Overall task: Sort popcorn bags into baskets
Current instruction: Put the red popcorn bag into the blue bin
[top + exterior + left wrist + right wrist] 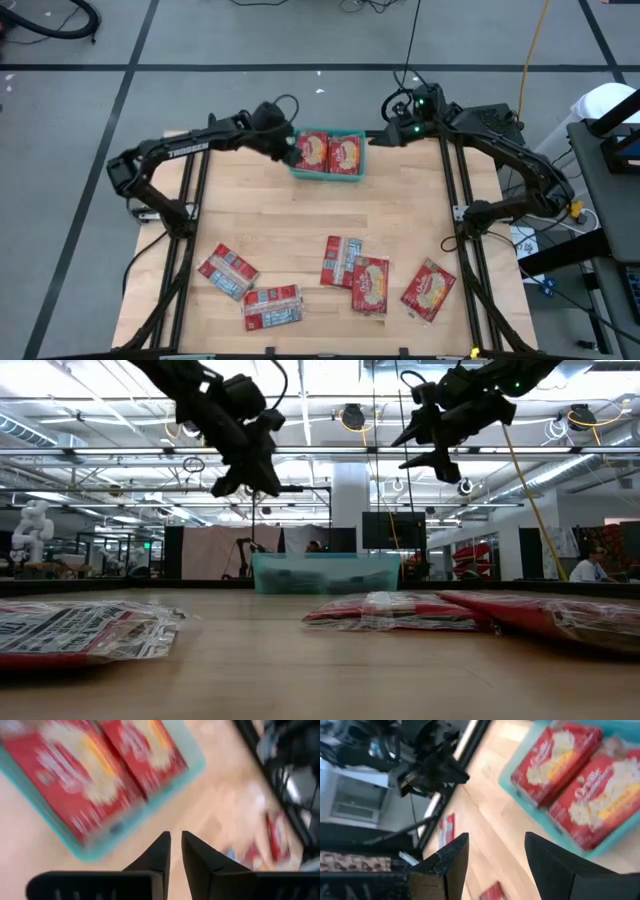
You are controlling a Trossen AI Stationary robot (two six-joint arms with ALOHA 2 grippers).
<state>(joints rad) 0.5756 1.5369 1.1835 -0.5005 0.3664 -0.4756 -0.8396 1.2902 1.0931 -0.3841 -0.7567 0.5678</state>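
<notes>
high view: the left gripper (283,142) hangs at the teal basket's (327,173) near-left edge; two popcorn bags (330,153) lie side by side inside, five loose bags (369,282) wait at the table's near side, so a drop looks done.

left wrist view: its fingers (159,853) stand nearly together, empty.

right wrist view: the right gripper (495,857) is spread, empty, waiting beside the basket. next likely calls for fetching a loose bag.
</notes>
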